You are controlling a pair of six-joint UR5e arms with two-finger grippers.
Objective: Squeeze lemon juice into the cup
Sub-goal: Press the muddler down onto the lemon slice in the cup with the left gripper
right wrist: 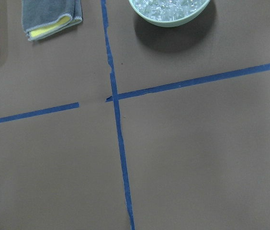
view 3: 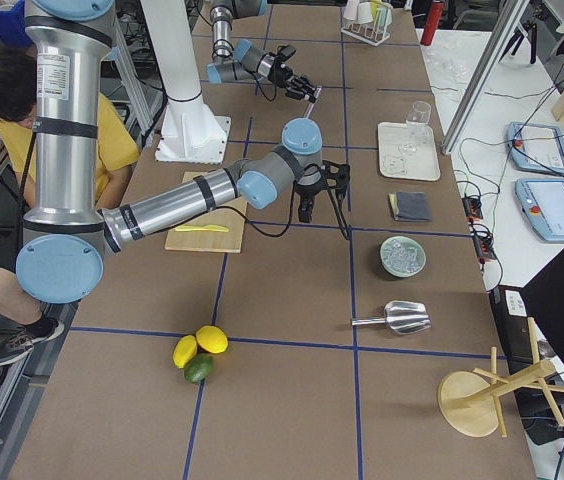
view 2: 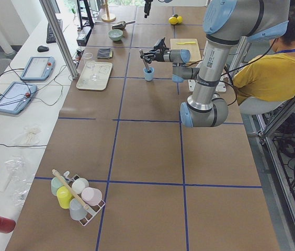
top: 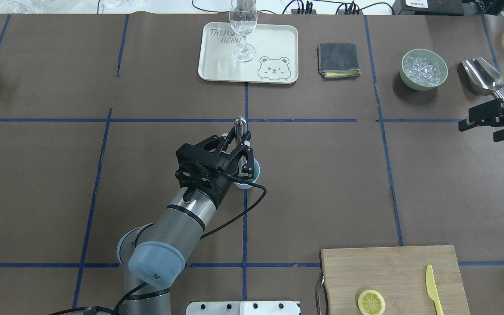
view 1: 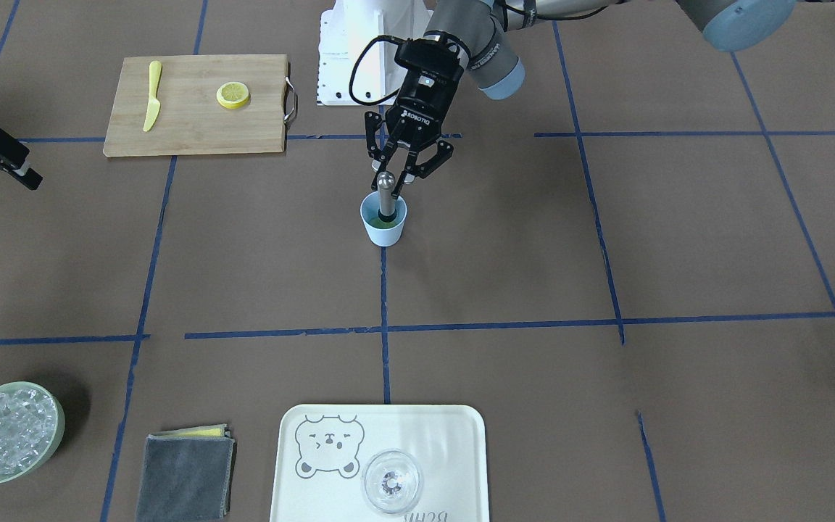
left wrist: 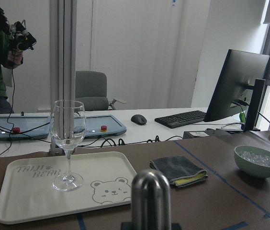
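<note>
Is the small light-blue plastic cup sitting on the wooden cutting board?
No, the small light-blue plastic cup stands on the brown table surface, well apart from the wooden cutting board.

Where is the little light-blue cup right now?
In the front-facing view, the cup stands mid-table on a blue tape line, under the left gripper, which holds a metal muddler upright inside it.

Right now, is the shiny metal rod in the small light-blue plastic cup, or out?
In: the metal rod stands, lower end inside the light-blue cup.
</note>
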